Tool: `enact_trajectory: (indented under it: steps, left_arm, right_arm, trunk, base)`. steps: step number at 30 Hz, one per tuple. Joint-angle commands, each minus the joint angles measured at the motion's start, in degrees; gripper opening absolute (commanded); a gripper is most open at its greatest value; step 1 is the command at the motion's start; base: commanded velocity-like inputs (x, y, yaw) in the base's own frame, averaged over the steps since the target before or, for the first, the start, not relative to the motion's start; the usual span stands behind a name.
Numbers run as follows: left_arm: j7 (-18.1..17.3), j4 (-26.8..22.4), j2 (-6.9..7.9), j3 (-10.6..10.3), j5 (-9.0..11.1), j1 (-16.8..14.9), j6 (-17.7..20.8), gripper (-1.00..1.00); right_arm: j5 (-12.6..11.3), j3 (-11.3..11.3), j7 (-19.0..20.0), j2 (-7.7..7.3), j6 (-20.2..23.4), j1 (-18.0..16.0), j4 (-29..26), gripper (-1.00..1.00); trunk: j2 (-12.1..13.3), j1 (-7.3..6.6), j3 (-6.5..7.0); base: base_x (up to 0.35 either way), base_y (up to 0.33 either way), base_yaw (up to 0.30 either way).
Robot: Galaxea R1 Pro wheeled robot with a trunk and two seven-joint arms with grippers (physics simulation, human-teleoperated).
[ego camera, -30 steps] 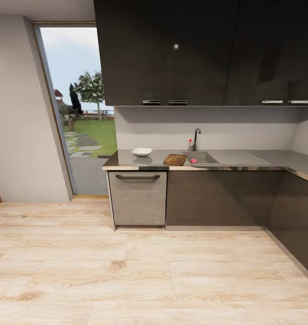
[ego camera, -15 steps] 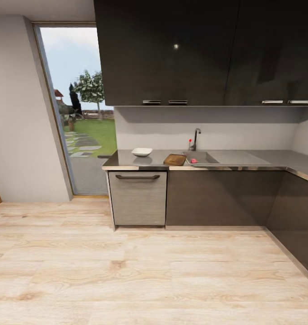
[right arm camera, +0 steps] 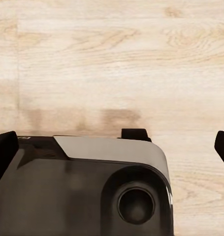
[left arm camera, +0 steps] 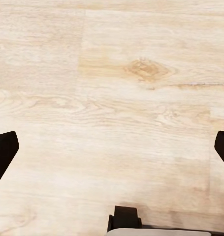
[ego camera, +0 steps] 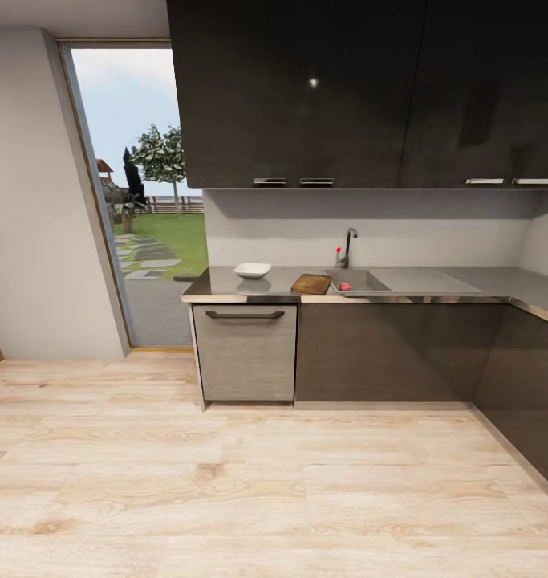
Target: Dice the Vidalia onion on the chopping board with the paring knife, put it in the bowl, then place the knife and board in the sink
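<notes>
Across the room, the grey countertop (ego camera: 434, 280) carries the white bowl (ego camera: 252, 270) at its left end. The brown chopping board (ego camera: 311, 283) lies just right of the bowl, beside the sink (ego camera: 366, 281). A small pinkish lump, the onion (ego camera: 345, 286), sits in the basin under the dark tap (ego camera: 348, 246). The paring knife is too small to make out at this distance. My left gripper (left arm camera: 112, 152) is open above the wooden floor. My right gripper (right arm camera: 112, 150) is also open, with nothing between its fingers.
Light wooden floor (ego camera: 225, 482) stretches between me and the cabinets. A grey appliance front with a bar handle (ego camera: 244, 353) stands under the bowl. The counter turns a corner at the right (ego camera: 538, 305). A glass door (ego camera: 137, 193) is at the left. My own base (right arm camera: 92, 187) lies below the right gripper.
</notes>
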Motion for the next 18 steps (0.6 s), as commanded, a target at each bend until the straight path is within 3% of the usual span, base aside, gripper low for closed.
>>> enact_trajectory:
  steps: [1, 18]
  left_arm:
    - [0.01, -0.03, 0.0, 0.0, 0.23, 0.0, -0.11, 1.0]
    - [0.01, -0.03, 0.0, 0.0, 0.24, 0.0, -0.11, 1.0]
  right_arm:
    - [-0.03, -0.01, -0.02, 0.03, -0.18, -0.02, 0.03, 1.0]
    - [-0.03, -0.05, -0.02, 0.08, -0.18, -0.02, 0.03, 1.0]
  trunk:
    - [-0.03, 0.0, -0.05]
    - [-0.03, 0.0, -0.05]
  base:
    - [0.0, 0.0, 0.0]
    - [0.0, 0.0, 0.0]
